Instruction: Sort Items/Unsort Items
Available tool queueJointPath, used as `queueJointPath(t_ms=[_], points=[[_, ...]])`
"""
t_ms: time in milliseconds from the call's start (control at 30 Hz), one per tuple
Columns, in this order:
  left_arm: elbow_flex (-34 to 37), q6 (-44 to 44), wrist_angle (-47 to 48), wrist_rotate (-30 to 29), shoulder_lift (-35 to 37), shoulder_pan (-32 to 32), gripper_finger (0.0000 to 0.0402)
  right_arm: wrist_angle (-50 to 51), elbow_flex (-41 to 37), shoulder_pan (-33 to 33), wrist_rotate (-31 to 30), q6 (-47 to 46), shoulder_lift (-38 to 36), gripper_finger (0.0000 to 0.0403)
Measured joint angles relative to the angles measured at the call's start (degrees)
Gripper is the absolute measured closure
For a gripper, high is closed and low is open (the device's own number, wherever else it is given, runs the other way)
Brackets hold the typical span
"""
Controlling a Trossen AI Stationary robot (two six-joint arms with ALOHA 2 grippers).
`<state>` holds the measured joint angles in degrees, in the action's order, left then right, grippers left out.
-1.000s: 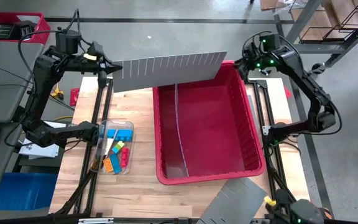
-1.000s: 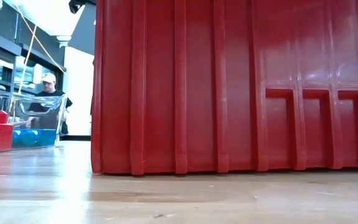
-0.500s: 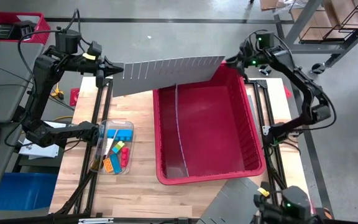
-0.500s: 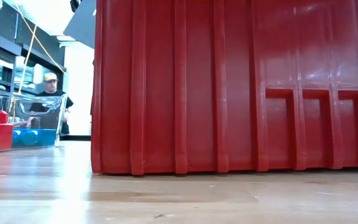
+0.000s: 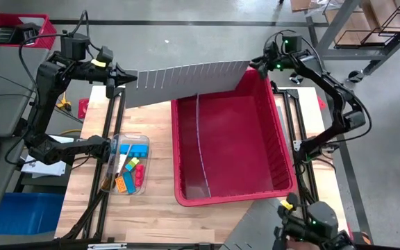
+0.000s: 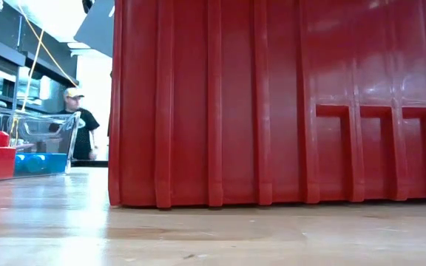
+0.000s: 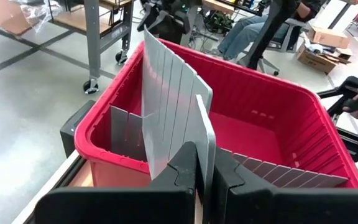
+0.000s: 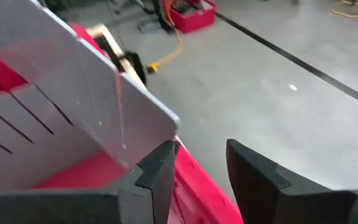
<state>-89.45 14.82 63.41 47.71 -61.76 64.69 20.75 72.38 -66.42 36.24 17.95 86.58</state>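
Right pincer has swung in to the grey slotted panel's end, fingers parted, gripping nothing. Left pincer clamps the panel's other end. Items sit in clear tray on counter.

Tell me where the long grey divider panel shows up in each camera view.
High: grey divider panel spans the red bin's far rim.
Low: dark corner at the top left.
Left wrist: centre, clamped in the left tool.
Right wrist: left.
Shared landmark: the bin.
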Motion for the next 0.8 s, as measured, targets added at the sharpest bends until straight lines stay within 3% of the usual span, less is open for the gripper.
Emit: queueJointPath(t_ms=[433,567,667,800], points=[[-0.04,1.74,-0.20,-0.45,0.07,0.00,0.0401,-2.63,-0.01,3.82,8.59,-2.54,3.10,0.0267],[-0.04,2.65,-0.56,-4.29,0.08,0.00,0.0401,-2.14,0.00,4.39,14.37,-5.41,3.04,0.0272],[-0.07,3.34,-1.41,-6.14,-0.04,-0.02,0.0401,2.14,0.00,5.60,14.80,-5.25,2.36,0.0298],[-0.04,6.03,-4.07,-10.99,-0.08,-0.04,0.0401,10.06,0.00,7.69,14.73,-3.99,-0.83,0.0381]])
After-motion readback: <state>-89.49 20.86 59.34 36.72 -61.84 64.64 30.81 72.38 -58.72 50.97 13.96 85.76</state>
